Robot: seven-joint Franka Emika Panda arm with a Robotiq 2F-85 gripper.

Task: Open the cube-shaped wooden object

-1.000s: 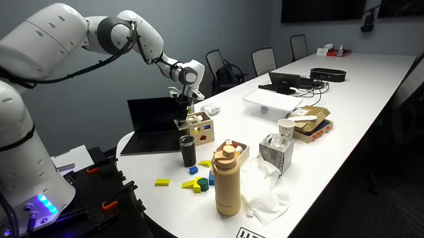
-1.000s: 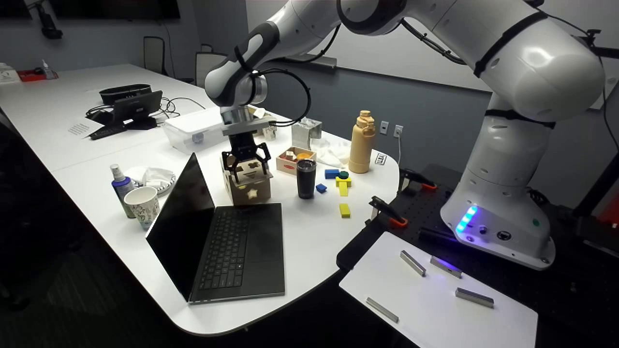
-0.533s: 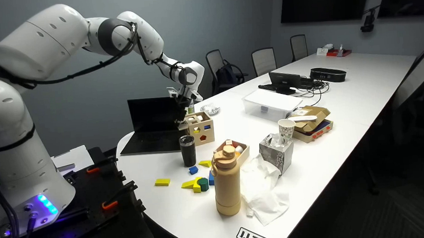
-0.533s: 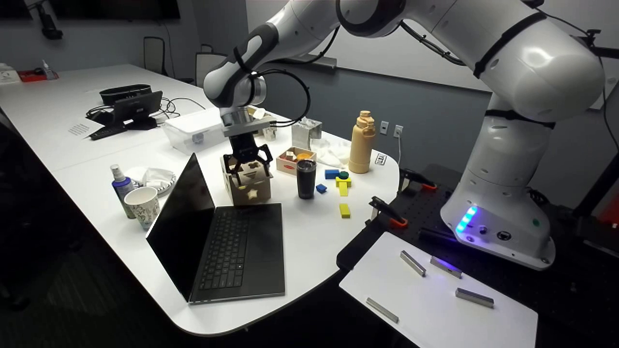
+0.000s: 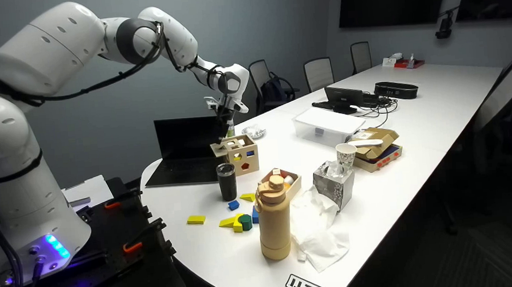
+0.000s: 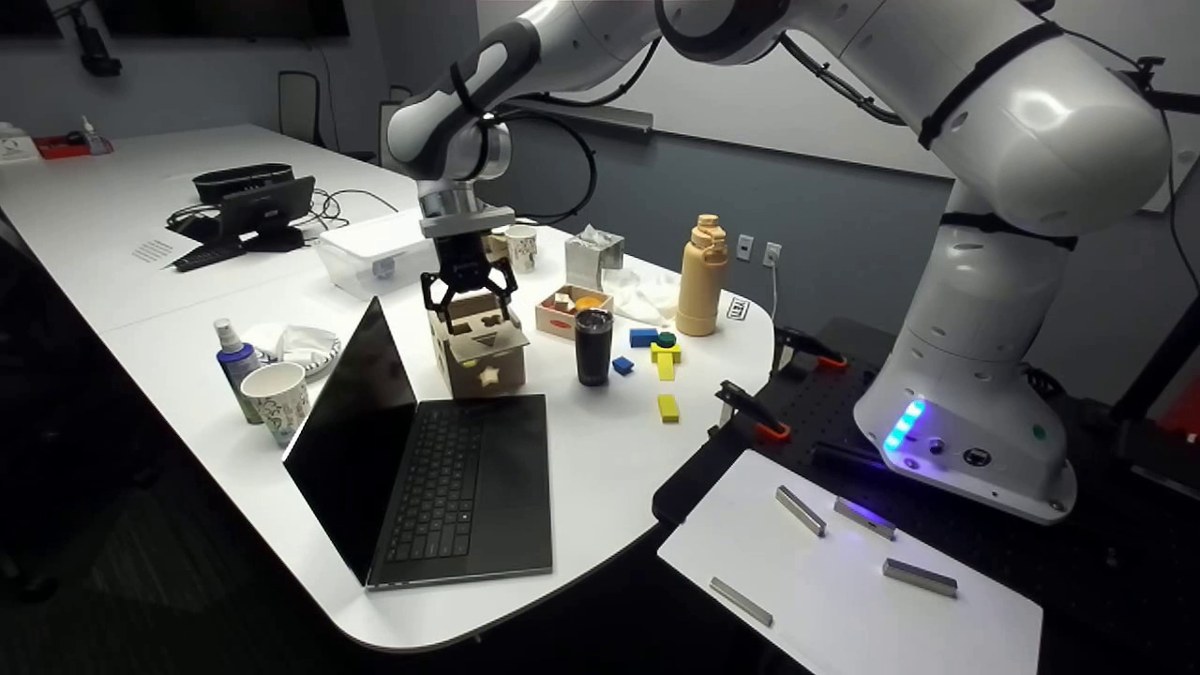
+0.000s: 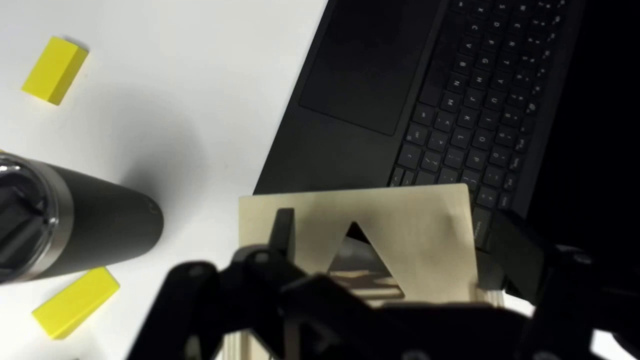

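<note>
The light-tan wooden cube (image 5: 245,163) stands on the table with shaped cut-outs in its sides. It also shows in an exterior view (image 6: 486,371). Its top panel with a triangular hole (image 7: 425,230) juts out past one edge of the cube, over the laptop side, in the wrist view and in both exterior views. My gripper (image 6: 480,321) is just above the panel with its fingers wide apart and nothing between them. In the wrist view the fingertips (image 7: 395,237) appear toward either side of the panel. The gripper's dark body hides most of the cube there.
An open black laptop (image 6: 478,487) stands close beside the cube. A black tumbler (image 7: 110,220) is near its other side. Loose yellow blocks (image 7: 55,70), a wooden tray of pieces (image 6: 562,319) and a tan bottle (image 5: 274,218) stand nearer the arm's base.
My gripper dipped slightly, then rose off the panel and now sits higher, with its fingers still apart. The cube has stayed in place, with its panel still jutting out.
</note>
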